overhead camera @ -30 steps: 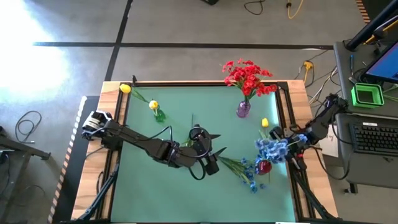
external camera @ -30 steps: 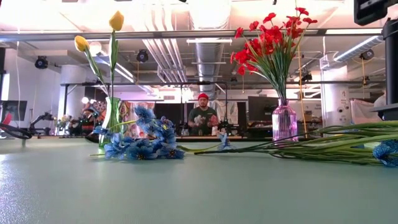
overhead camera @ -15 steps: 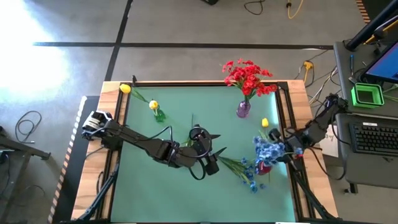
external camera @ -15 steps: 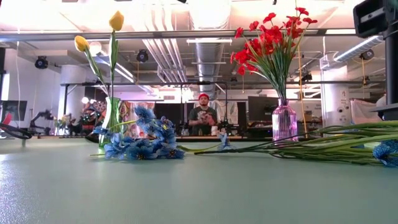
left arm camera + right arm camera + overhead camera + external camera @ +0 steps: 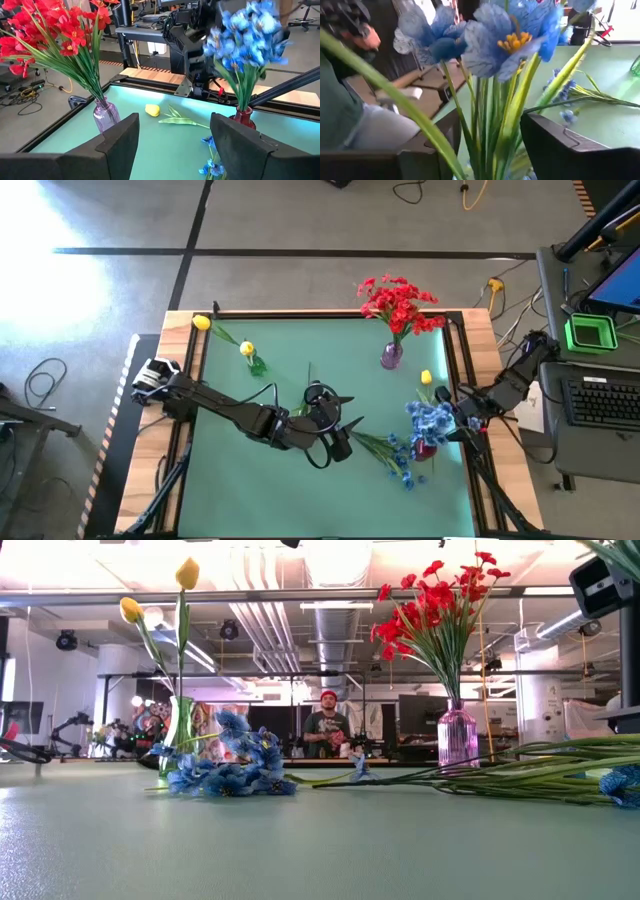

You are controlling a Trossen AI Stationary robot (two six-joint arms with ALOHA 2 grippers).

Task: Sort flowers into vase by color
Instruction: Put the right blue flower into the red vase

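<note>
At the right edge of the green table (image 5: 300, 490), a bunch of blue flowers (image 5: 432, 420) is being released by the right gripper (image 5: 462, 416), whose fingers are opening around the green stems, as the right wrist view shows; the stems reach down into a dark red vase (image 5: 424, 448), so the bunch appears to be at the point of being seated there. The grasp was taken low on the stems, probably so that the blossoms stay free above the vase mouth. Farther back on the table, red flowers (image 5: 398, 304) stand upright in a purple vase (image 5: 390, 356), and at the far left two yellow flowers (image 5: 222, 337) lean out of a green vase (image 5: 256, 365); each colour is thus given its own vase. One yellow tulip (image 5: 427, 378) lies flat between the purple and red vases, and a few loose blue flowers (image 5: 390, 455) lie on the mat just left of the red vase, so the sorting is judged unfinished. The left gripper (image 5: 342, 438) waits near the table's middle beside those loose stems, its fingers spread and grasping nothing. In the low view a person (image 5: 323, 726) is seen far behind the table.
</note>
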